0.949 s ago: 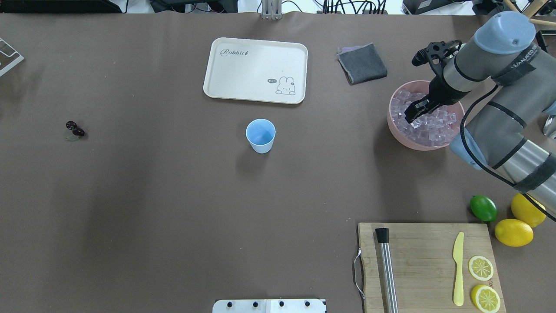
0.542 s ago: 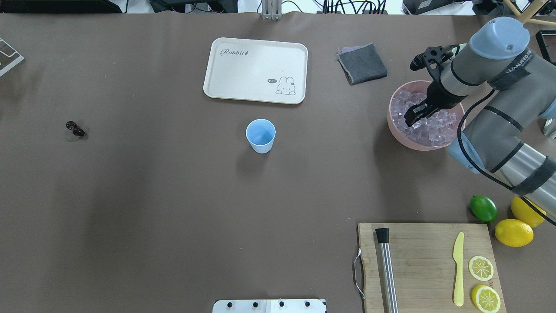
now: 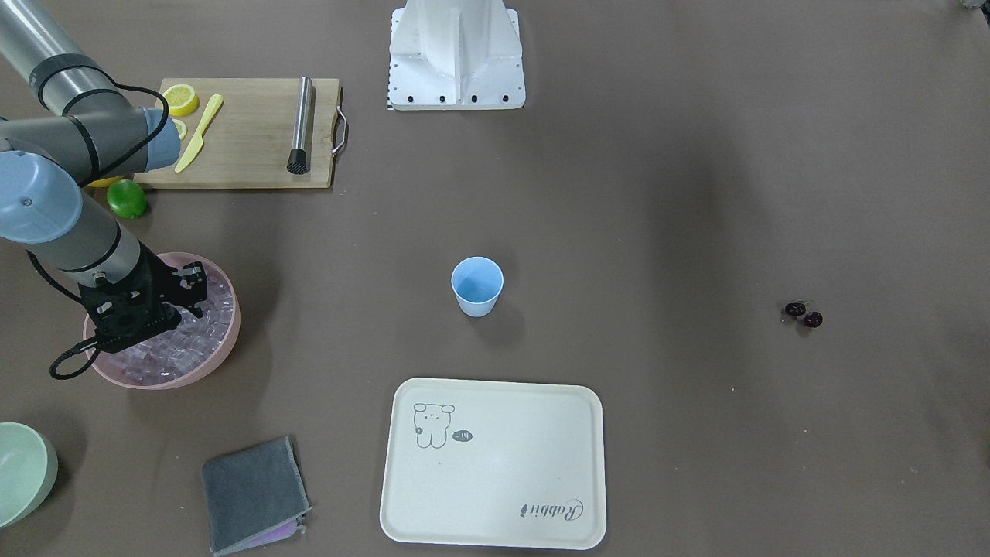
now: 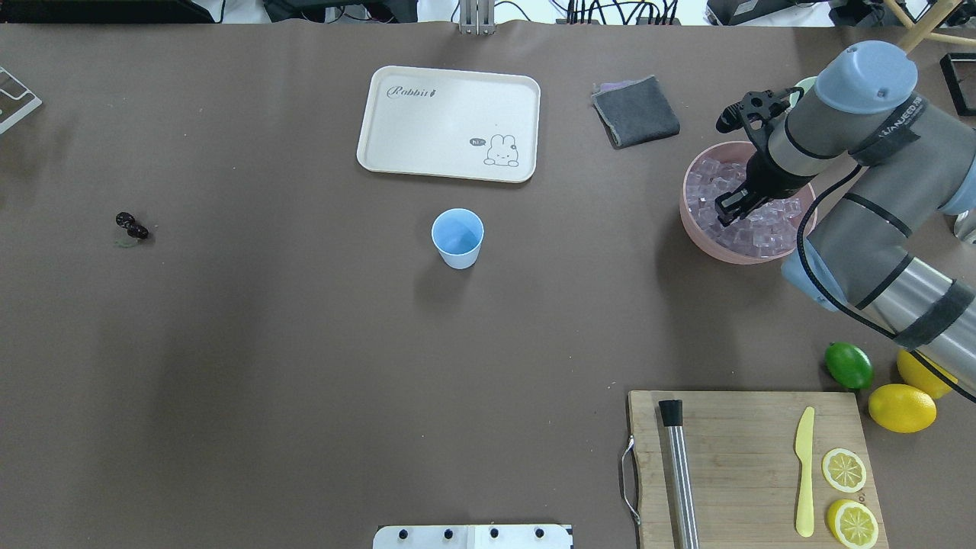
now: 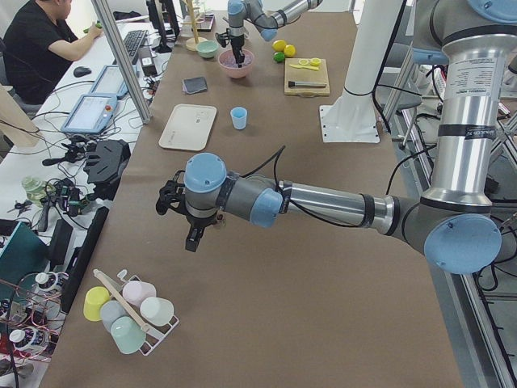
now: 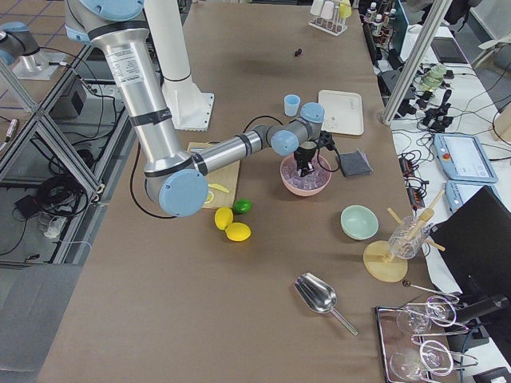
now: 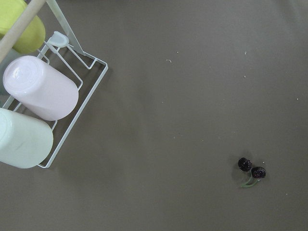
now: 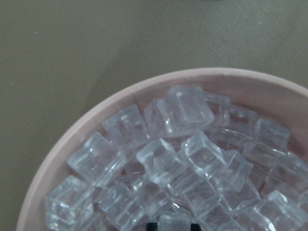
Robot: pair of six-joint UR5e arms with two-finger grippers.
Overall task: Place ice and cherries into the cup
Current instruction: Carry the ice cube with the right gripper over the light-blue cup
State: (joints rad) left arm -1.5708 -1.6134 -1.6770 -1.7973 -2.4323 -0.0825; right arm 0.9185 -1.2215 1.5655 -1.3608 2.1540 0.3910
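Nearest the robot, and off to the right of the cup (image 4: 457,238), a wooden cutting board (image 4: 740,450) is lying flat. It is carrying a steel rod (image 4: 679,480), a yellow knife (image 4: 804,473) and two lemon slices (image 4: 844,470). Just past the board's far right corner, two whole lemons (image 4: 901,408) and a lime (image 4: 849,365) are sitting on the table, farther to the cup's right than the board itself.

The cup is standing upright near the middle of the table, its mouth facing up. Well to the cup's left, the cherries (image 4: 132,226) are lying on the bare table, touching each other, with their stems joined. Farther still to the cup's left, the left gripper (image 5: 194,240) is hanging above the table, near a wire rack (image 7: 72,110) holding pastel cups. Whether its fingers are spread or closed cannot be told.

Well to the cup's right and a little beyond it, a pink bowl (image 4: 701,242) is sitting heaped with the ice (image 4: 762,232). The right gripper (image 4: 733,207) is reaching down into the pile. Its fingertips (image 8: 152,224) are standing on either side of one cube, but whether they are squeezing it cannot be told.

Just beyond the cup, a cream tray (image 4: 450,122) with a rabbit drawing is lying flat. Beyond the cup and to its right, a folded grey cloth (image 4: 635,111) is lying between the tray and the pink bowl. A pale green bowl (image 3: 23,472) is sitting farther right of the cup, past the pink bowl.
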